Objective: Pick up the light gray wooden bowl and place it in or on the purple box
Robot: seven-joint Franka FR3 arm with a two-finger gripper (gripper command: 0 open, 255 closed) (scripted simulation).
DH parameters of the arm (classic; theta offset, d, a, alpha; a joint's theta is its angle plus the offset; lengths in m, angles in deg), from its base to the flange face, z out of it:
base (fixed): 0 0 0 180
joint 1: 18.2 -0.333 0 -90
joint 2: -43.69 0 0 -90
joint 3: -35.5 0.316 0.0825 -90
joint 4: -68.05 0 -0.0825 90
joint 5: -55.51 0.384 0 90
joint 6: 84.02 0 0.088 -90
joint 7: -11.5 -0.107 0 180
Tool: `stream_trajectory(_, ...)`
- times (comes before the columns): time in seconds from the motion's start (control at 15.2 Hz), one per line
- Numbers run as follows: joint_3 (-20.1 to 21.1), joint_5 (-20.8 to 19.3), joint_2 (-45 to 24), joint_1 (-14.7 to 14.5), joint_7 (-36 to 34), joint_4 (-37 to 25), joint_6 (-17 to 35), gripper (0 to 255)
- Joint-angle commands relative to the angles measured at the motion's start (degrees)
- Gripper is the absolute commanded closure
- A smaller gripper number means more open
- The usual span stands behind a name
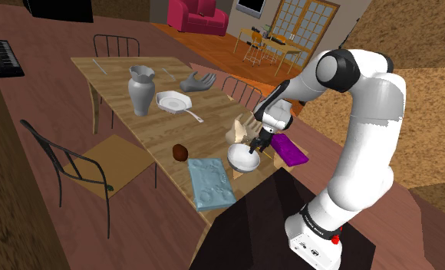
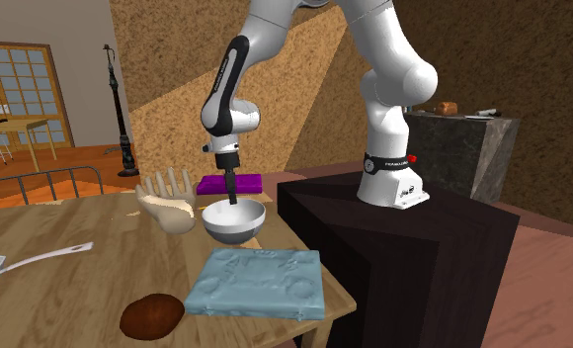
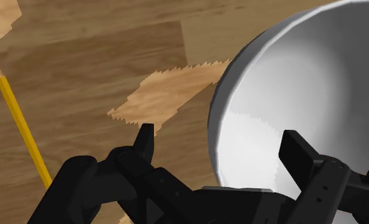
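Note:
The light grey bowl (image 1: pixel 241 157) (image 2: pixel 233 219) (image 3: pixel 304 83) sits near the wooden table's (image 1: pixel 148 132) corner closest to the stand. My black gripper (image 1: pixel 252 153) (image 2: pixel 233 203) (image 3: pixel 221 143) points down over the bowl's rim, open. One finger is inside the bowl and the other is outside it, and neither touches the wall. The purple box (image 1: pixel 293 149) (image 2: pixel 229 183) lies flat just beyond the bowl, on the side away from the table's middle.
A wooden hand-shaped piece (image 1: pixel 242 126) (image 2: pixel 171 203) stands right beside the bowl. A light blue slab (image 1: pixel 212 182) (image 2: pixel 258 282), a brown lump (image 1: pixel 180 152) (image 2: pixel 152 316) and a yellow pencil (image 3: pixel 21 121) lie nearby. Farther off are a pan (image 1: pixel 175 101) and a vase (image 1: pixel 141 90). The dark stand (image 2: pixel 393 237) borders the table.

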Motion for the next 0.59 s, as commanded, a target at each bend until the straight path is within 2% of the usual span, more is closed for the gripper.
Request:
stream_trajectory(0.0, 0.7, 0.9, -1.0, 0.3, 0.6, -0.2, 0.9, 0)
stream_trajectory(0.46, 0.7, 0.9, -1.0, 0.3, 0.6, -0.2, 0.9, 0)
stream_trajectory(0.53, 0.7, 0.9, -1.0, 0.3, 0.6, -0.2, 0.9, 255)
